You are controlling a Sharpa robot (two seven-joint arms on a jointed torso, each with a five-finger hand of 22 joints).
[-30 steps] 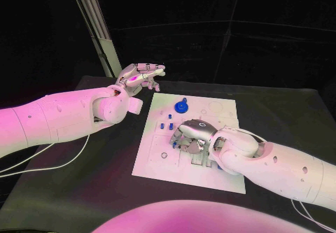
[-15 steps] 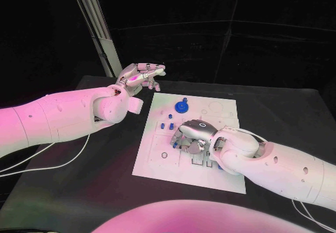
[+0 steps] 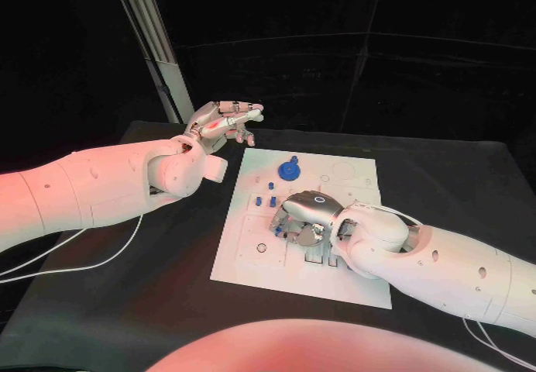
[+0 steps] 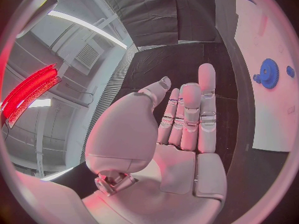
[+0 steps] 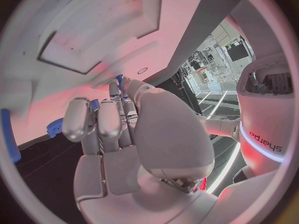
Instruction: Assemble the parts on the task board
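The white task board lies in the middle of the black table. A blue gear sits near its far edge, also seen as the blue gear and the blue gear. Small blue pegs stand left of the board's centre. My right hand is low over the board's middle, fingers pointing down. A small blue peg shows at its fingertips, pinched between thumb and a finger. My left hand hangs raised beyond the board's far left corner, its fingers straight and holding nothing.
A flat blue piece lies on the board beside my right forearm, seen as the blue piece. A grey post stands behind the table's far left corner. Bare black table stretches left of the board.
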